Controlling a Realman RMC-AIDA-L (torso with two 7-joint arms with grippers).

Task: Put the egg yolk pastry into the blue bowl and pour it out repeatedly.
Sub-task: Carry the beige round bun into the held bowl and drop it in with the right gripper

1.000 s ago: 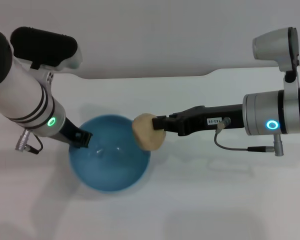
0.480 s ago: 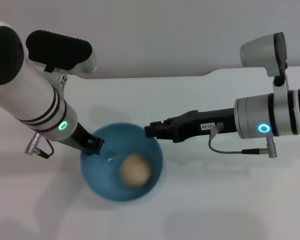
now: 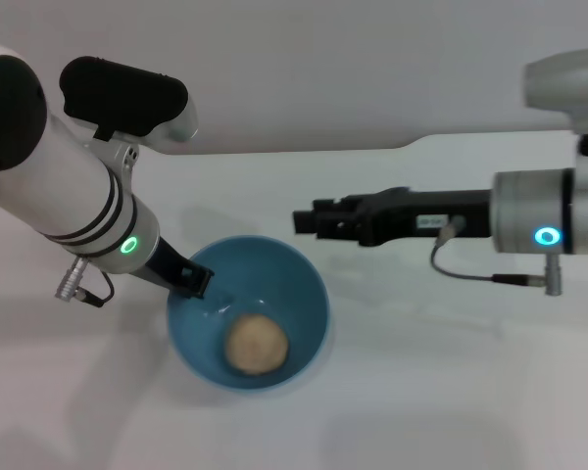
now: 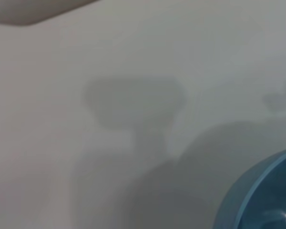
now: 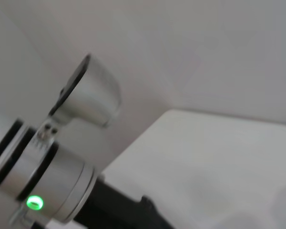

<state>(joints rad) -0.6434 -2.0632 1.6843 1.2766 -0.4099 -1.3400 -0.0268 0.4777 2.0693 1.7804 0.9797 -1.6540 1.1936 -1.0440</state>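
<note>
Pastry: the egg yolk pastry (image 3: 255, 344), a pale tan ball, lies inside the blue bowl (image 3: 304, 284), low on the inner wall toward the side nearest the camera; nothing grips it.

Bowl: light blue, deep and round, its mouth tipped up toward the head camera; its rim shows again at a corner of the left wrist view (image 4: 257, 183), with a grey shadow on the bench beside it.

Left gripper: the left gripper (image 3: 189, 281) sits at the bowl's rim on the robot's left; its dark fingers (image 3: 181, 275) are clenched on the rim, grasping the bowl; the white forearm with a green ring light slopes down to it from the upper left.

Right gripper: the right gripper (image 3: 312, 221) points across from the robot's right, above and beyond the bowl, apart from its rim; the dark fingers (image 3: 318, 212) carry nothing, but whether they are parted or closed I cannot tell; a blue ring light shows on the wrist behind it.

Bench: the white bench (image 3: 451, 392) carries the bowl's shadow.

Right wrist view: shows the left arm's silver and white wrist housing with its green light, over the pale bench.
</note>
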